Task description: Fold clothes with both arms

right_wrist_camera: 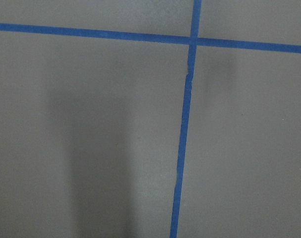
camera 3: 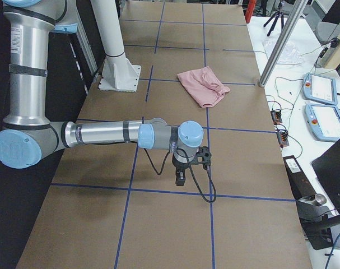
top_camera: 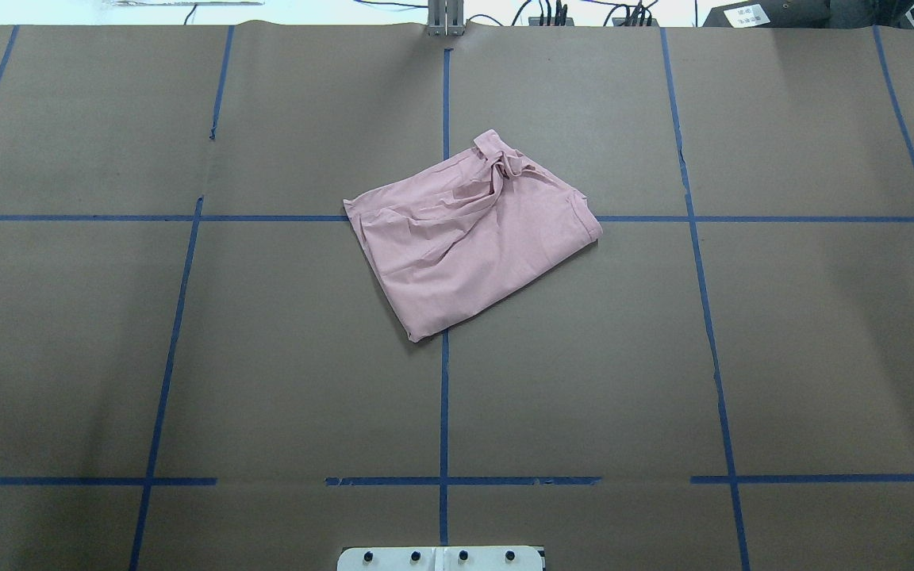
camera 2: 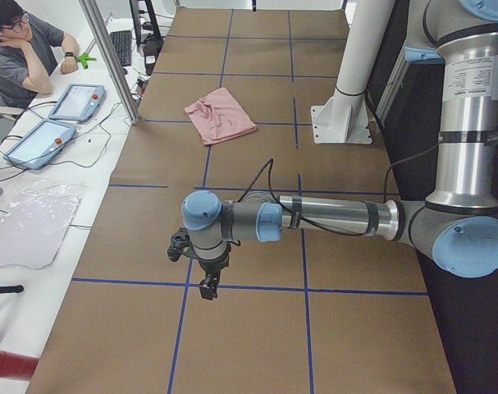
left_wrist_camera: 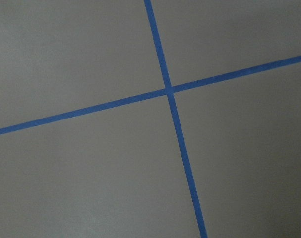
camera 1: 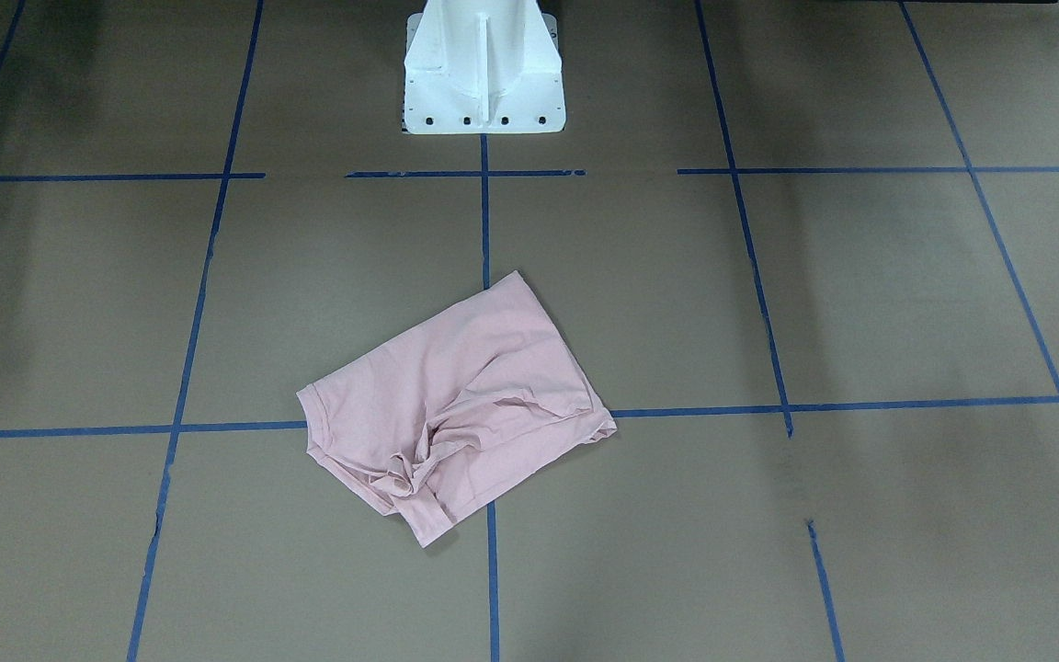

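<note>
The clothes, one pale pink T-shirt [camera 1: 456, 405] [top_camera: 469, 238], lie in a rough folded rectangle at the middle of the brown table, bunched and wrinkled along one edge. In the side views the T-shirt [camera 2: 220, 115] [camera 3: 203, 84] lies far from both arms. The left gripper [camera 2: 207, 287] hangs above the table near its left end, over a blue tape cross. The right gripper [camera 3: 180, 179] hangs likewise near the right end. Neither touches the shirt. Whether either is open or shut I cannot tell. Both wrist views hold only brown paper and tape lines.
The white pedestal base [camera 1: 483, 74] [top_camera: 441, 559] stands at the robot's side of the table. A person [camera 2: 19, 49] sits at a side bench with teach pendants [camera 2: 76, 103] [camera 3: 321, 89]. A metal post [camera 2: 109, 57] rises at the table's far edge.
</note>
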Robot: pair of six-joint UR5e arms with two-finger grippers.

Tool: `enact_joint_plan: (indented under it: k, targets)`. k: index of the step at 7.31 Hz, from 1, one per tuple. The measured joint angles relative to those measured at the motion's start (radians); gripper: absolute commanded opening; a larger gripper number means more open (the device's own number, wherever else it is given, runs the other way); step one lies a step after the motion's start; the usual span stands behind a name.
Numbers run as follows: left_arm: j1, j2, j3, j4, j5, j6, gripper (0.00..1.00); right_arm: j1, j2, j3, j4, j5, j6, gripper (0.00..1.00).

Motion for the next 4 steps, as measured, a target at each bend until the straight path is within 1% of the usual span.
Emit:
enact_joint_plan:
  k: [1, 4]
  targets:
    - [-0.003, 0.0, 0.012, -0.001, -0.001, 0.006, 1.0, 0.002, -0.001, -0.01, 0.01, 0.0, -0.001, 1.0]
    - [-0.004, 0.0, 0.02, -0.004, -0.001, 0.008, 1.0, 0.021, 0.003, -0.088, 0.132, 0.0, 0.004, 1.0]
